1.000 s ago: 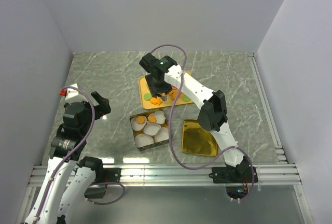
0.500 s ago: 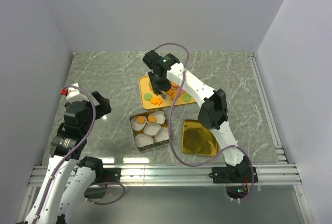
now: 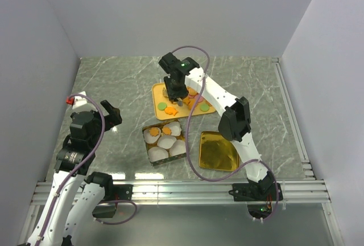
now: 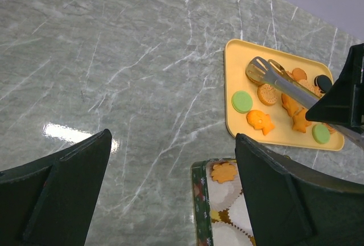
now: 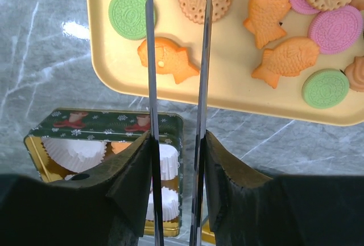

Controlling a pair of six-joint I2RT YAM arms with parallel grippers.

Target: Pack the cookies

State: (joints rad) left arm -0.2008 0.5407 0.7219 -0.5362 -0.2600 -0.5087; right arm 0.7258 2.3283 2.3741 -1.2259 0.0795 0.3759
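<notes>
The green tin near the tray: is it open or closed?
Open. The tin shows white paper cups and orange cookies inside; what looks like its gold lid lies beside it.

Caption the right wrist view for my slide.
The right gripper holds metal tongs over the yellow tray, blades framing an orange fish cookie; tin with white paper cups below.

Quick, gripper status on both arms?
Left gripper: open, empty.
Right gripper: closed on the tongs, held over the tray.

Marble (image 4: 114,75) left of tray (image 4: 234,64) and tin (image 4: 196,200) lies open — right tool (image 5: 175,149) and tongs (image 5: 149,58) overhang the tray.
</notes>
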